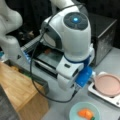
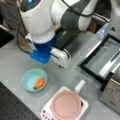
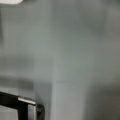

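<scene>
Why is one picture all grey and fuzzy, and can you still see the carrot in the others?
The wrist view is a grey smear with only a dark frame corner sharp enough to make out; the tool does not show there. Both front views are soft but readable: the carrot sits in the teal bowl, and the arm's blue light glows.

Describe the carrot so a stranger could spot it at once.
Start at the grey table, below the robot arm's blue wrist part in a front view. There sits a light blue bowl, beside the pink pan on its white burner. The carrot lies inside it, the only orange thing with a green end.
</scene>
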